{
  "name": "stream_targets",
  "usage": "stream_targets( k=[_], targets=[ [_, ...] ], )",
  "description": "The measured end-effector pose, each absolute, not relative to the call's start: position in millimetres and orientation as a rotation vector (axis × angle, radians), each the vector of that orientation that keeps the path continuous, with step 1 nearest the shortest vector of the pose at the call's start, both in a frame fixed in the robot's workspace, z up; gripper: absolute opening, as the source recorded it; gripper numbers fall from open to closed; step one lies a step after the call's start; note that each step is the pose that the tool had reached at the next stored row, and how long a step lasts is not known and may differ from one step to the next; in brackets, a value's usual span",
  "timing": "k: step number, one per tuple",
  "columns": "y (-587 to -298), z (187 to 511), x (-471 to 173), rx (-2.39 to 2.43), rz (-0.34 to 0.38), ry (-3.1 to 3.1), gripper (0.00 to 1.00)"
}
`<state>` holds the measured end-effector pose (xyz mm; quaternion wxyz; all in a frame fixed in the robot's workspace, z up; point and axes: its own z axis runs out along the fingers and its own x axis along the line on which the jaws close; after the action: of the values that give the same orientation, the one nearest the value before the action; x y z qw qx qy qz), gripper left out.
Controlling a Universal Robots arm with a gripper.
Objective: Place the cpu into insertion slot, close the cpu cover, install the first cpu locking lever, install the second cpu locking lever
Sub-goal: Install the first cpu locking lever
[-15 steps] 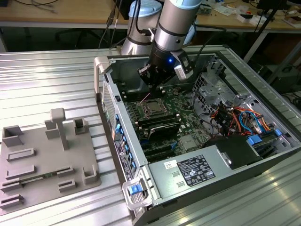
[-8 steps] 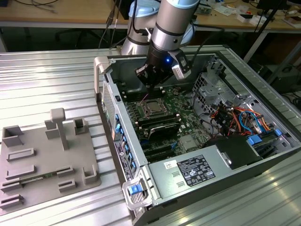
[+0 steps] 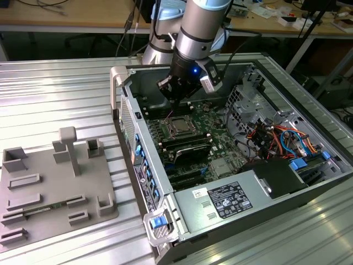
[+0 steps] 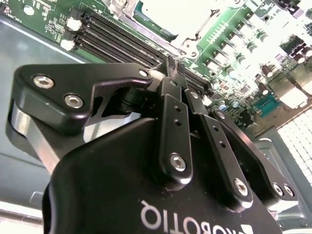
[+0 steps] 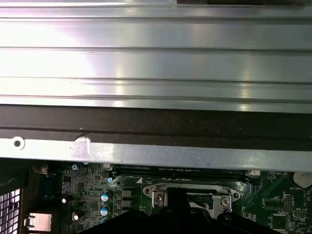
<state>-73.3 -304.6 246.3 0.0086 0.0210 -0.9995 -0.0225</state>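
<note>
- One ribbed metal table [image 3: 55, 88] carries everything.
- Open computer case [image 3: 128, 110] lies on it toward the exterior view's right, and a grey fixture plate [image 3: 33, 204] sits well apart toward the exterior view's left.
- Robot arm [image 3: 201, 22] reaches down into the case from the far side.
- Gripper [image 3: 174, 101] hangs over the green board [image 3: 220, 138], its fingers [image 4: 169, 85] clenched together with nothing visible between them.
- Insertion slot [image 3: 167, 125] lies just nearer than the gripper.
- Cpu [image 3: 177, 127] rests inside that slot, silvery top up.
</note>
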Motion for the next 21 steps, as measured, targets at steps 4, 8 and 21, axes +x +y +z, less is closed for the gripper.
stream_targets(
  k=[4,8,21],
  targets=[
    [-303,242,-69,0.088,-0.07,-3.122,0.11],
    [-303,239,-61,0.102,-0.07,-3.122,0.11],
    [-303,223,-47,0.111,-0.07,-3.122,0.11]
  ],
)
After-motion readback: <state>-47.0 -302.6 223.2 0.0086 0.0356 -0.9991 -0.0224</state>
